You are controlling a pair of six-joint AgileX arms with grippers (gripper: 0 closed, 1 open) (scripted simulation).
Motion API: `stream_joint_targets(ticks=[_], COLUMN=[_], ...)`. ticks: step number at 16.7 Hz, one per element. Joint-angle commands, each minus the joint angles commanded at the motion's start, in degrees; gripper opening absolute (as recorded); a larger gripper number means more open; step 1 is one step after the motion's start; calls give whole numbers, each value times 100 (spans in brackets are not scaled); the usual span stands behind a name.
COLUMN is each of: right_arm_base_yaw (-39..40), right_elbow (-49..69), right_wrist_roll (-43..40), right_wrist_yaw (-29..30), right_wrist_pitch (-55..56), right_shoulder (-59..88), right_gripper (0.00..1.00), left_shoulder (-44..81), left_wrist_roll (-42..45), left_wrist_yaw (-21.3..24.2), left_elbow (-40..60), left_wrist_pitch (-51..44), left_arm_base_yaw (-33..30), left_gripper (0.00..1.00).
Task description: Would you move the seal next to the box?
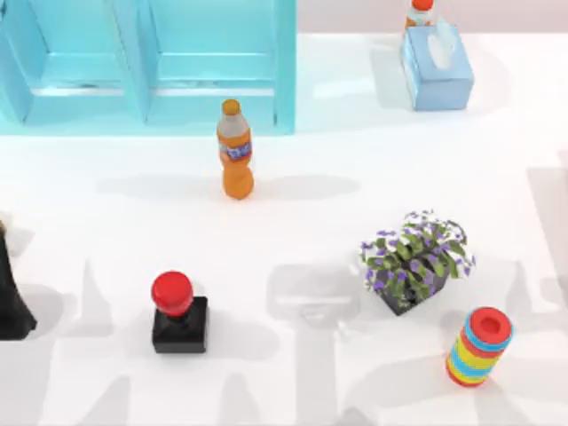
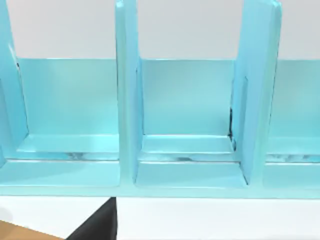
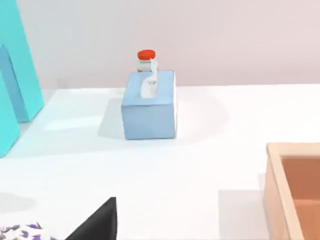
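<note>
- Fingers of neither gripper can be judged spread or pressed together; a dark part of the left arm [image 1: 12,297] is sitting at the bench's left edge.
- Seal [image 1: 178,314] is standing untouched at the near left, well apart from the box [image 1: 437,67] at the far right, so the whole move is remaining.
- Right wrist view is showing a wooden tray [image 3: 295,190]; left wrist view is facing the blue rack [image 2: 127,125].
</note>
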Motion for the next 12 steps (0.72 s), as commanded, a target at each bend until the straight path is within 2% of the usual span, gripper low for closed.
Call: stream_joint_targets(ticks=[5,12], right_arm_base_yaw=[997,2755], right_elbow=[1743,4958], right_wrist_roll=[850,2452], right_wrist_yaw=[-71,97], right_wrist_pitch=[-1424,-4129], right_shoulder=[2111,6146], right_gripper=[100,100], left_shoulder=[0,0], left_wrist_roll=[0,0], left_wrist_yaw=[0,0], left_elbow=[0,0], left_wrist_pitch=[0,0], left_arm_base_yaw=[0,0], left_gripper=[100,100])
